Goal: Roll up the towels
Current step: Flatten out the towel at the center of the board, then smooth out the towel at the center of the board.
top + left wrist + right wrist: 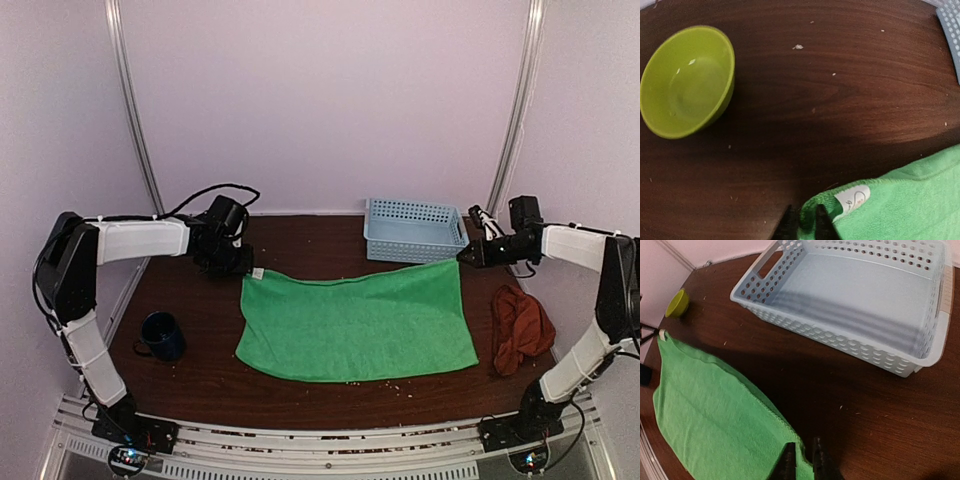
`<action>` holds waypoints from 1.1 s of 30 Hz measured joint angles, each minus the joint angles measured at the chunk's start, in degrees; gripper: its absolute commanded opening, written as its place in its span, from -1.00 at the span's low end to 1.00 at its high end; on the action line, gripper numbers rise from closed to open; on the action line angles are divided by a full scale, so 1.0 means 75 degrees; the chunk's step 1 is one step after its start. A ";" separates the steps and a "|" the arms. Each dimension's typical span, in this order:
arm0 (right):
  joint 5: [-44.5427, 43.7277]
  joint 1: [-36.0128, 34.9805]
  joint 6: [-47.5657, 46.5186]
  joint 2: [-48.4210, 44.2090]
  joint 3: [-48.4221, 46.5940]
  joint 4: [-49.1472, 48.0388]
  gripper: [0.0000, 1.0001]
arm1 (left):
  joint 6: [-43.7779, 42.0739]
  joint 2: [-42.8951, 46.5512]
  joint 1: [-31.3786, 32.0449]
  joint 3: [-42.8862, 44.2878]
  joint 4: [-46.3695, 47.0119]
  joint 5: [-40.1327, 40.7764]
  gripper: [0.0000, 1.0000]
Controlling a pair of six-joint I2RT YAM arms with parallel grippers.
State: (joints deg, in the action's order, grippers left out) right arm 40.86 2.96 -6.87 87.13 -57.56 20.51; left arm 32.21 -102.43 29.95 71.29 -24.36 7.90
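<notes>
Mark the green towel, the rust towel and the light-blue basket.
green towel (360,322): top view, middle of the spread cloth.
rust towel (521,328): top view, centre of the crumpled heap.
basket (412,250): top view, its near wall.

Left of the basket (410,248), the left arm (140,240) is showing white shells, black joints and a looping black cable; right of it, the right arm (572,247) is matching.
</notes>
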 measured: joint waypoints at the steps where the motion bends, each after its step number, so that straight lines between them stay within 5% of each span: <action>1: -0.0099 0.0000 0.0125 0.0087 -0.0085 -0.0111 -0.21 | -0.0023 -0.0090 0.0000 0.0122 0.0047 0.0003 -0.04; 6: -0.0522 0.0003 0.0146 -0.0035 -0.0452 -0.0143 0.06 | 0.0119 0.0061 0.0017 0.0143 -0.0079 0.0061 0.22; 16: -0.1221 -0.0111 -0.1728 -0.2171 -0.0224 0.1728 -0.12 | 0.0210 0.2296 0.0117 -0.1504 -0.1227 -0.0740 0.28; 25: -0.1673 -0.1390 -0.4558 -0.1842 0.0839 0.3687 -0.12 | -0.0373 0.2401 0.0245 -0.2614 -0.1749 -0.2675 0.29; 33: -0.2200 -0.2282 -0.5362 -0.1116 0.1679 0.3893 -0.15 | -0.0536 0.2011 0.0501 -0.3179 -0.1262 -0.3445 0.26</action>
State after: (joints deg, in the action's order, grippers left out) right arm 24.36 -14.15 -47.09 78.76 -44.97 49.71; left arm 28.18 -87.35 33.71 47.44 -33.82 -17.93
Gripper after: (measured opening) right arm 0.430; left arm 0.644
